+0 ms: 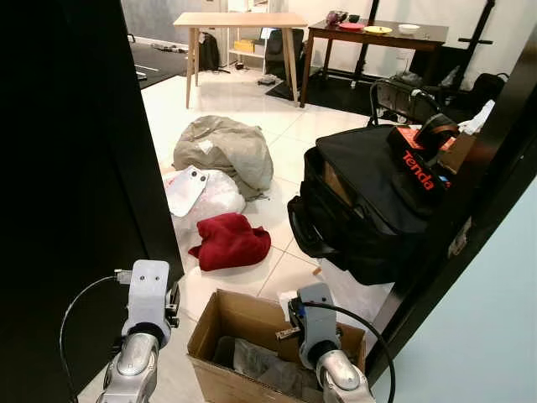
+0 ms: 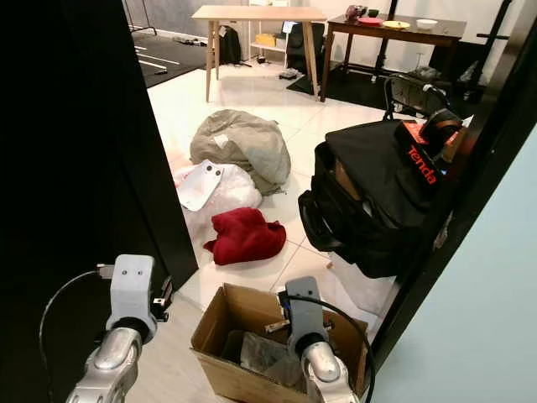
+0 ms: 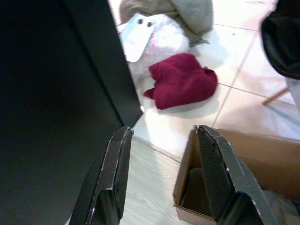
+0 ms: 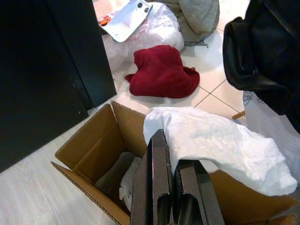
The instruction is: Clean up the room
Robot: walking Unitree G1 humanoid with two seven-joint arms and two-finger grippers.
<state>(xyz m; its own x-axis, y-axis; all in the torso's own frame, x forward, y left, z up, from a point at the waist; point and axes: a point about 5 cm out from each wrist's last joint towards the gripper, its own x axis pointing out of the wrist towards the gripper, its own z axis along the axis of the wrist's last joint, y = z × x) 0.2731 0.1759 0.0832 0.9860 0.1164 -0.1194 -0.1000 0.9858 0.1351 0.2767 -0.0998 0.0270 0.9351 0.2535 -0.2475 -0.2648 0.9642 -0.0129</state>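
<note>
The right gripper (image 4: pixel 171 187) pinches a white cloth (image 4: pixel 220 145) over the cardboard box (image 4: pixel 93 145); the left gripper (image 3: pixel 164 178) gapes (idle); released early, the cloth could slide outside, toward the red garment (image 4: pixel 161 72) beyond.

Your two head views look forward and down from standing height through a doorway; both take in the cardboard box (image 1: pixel 220 329), the red cloth (image 1: pixel 228 240) and the black bag (image 1: pixel 369 201). Each wrist view sits close, looking along its claw's fingers at that same box (image 4: pixel 96 145) and red cloth (image 3: pixel 182 80)
</note>
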